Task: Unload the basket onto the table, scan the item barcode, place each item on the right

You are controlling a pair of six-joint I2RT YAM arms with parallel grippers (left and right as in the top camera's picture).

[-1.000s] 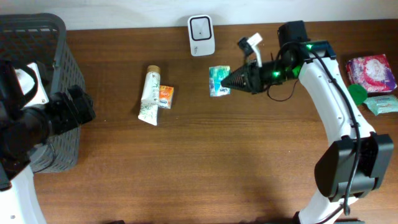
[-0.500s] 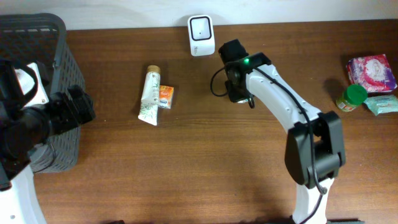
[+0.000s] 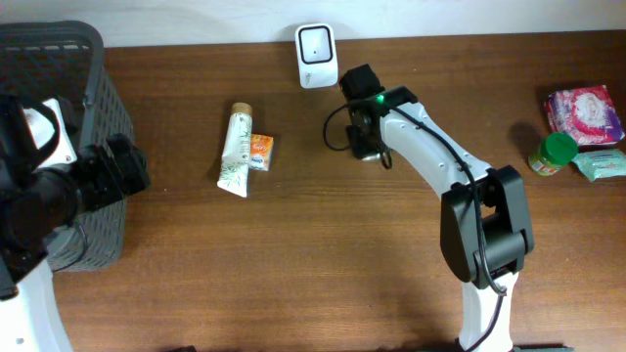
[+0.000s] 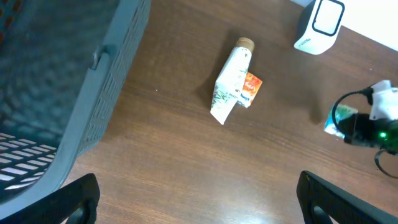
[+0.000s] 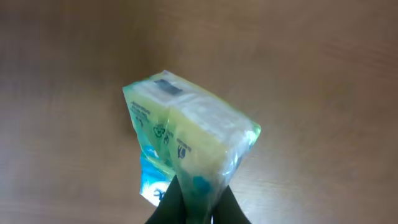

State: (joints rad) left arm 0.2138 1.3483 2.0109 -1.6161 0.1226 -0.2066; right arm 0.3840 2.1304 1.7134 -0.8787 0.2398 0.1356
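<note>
Grip first: right pincer point(image 5: 193, 202) is closed narrow on the lower edge of the green packet point(image 5: 186, 134), a soft plastic pack with something yellow inside. The packet stands up from the fingertips above the brown worktop point(image 3: 323, 254) and does not touch it. On the face turned away from the pincer there is a small dark printed patch. I cannot tell if this is the barcode.

Just beyond the pincer and a little to its left stands the white scanner point(image 3: 317, 44), upright at the back edge of the worktop. From overhead the wrist covers the packet, so I cannot read how it faces the scanner window. In my judgement the step in hand is to present the code. To do it well, the printed face should be turned flat toward the window, held steady and near, with the fingertips not over the print. The soft film may crease or shine, and this could spoil the reading.

Nothing lies between pincer and scanner. Well to the left of the pincer lie a white tube point(image 3: 235, 152) and an orange sachet point(image 3: 259, 152), touching each other. Far to its right are a green-capped bottle point(image 3: 551, 154), a pink packet point(image 3: 584, 112) and a teal packet point(image 3: 599, 163). Farthest left, the left pincer point(image 4: 199, 193) hangs wide and empty beside the grey basket point(image 3: 93, 68).
</note>
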